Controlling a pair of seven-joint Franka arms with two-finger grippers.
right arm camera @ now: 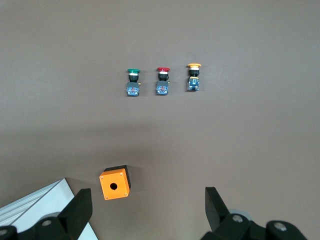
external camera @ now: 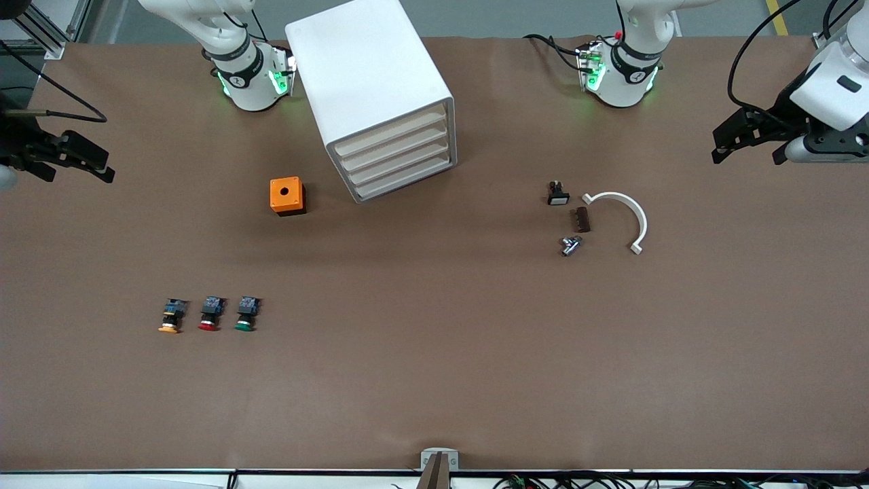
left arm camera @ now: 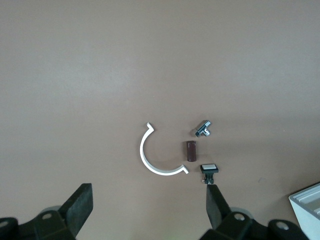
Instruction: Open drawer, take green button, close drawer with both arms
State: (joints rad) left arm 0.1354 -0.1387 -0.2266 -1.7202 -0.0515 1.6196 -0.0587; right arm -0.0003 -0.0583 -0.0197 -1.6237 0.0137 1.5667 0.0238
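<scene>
Drawer (external camera: 400, 178) shut, green button (external camera: 246, 314) on table, claws spread wide

Green-capped button (external camera: 246, 314) on its side beside red one; cabinet's four drawers (external camera: 400, 163) all shut.

No text, label or number readable — nothing legible anywhere.

The flat brown table surface (external camera: 434, 367) is occupied by a white boxy four-drawer cabinet (external camera: 370, 88), with an orange square box with a round hole (external camera: 287, 195) beside it. Nearer the front camera, three push buttons are laid in a row: yellow-orange-capped (external camera: 170, 316), red-capped (external camera: 210, 314) and green-capped (external camera: 246, 314). Toward the left arm's end, a white curved plastic clip (external camera: 623, 216), a small brown block (external camera: 582, 219), a black white-faced switch (external camera: 558, 194) and a small metal fitting (external camera: 569, 245) are grouped.
</scene>
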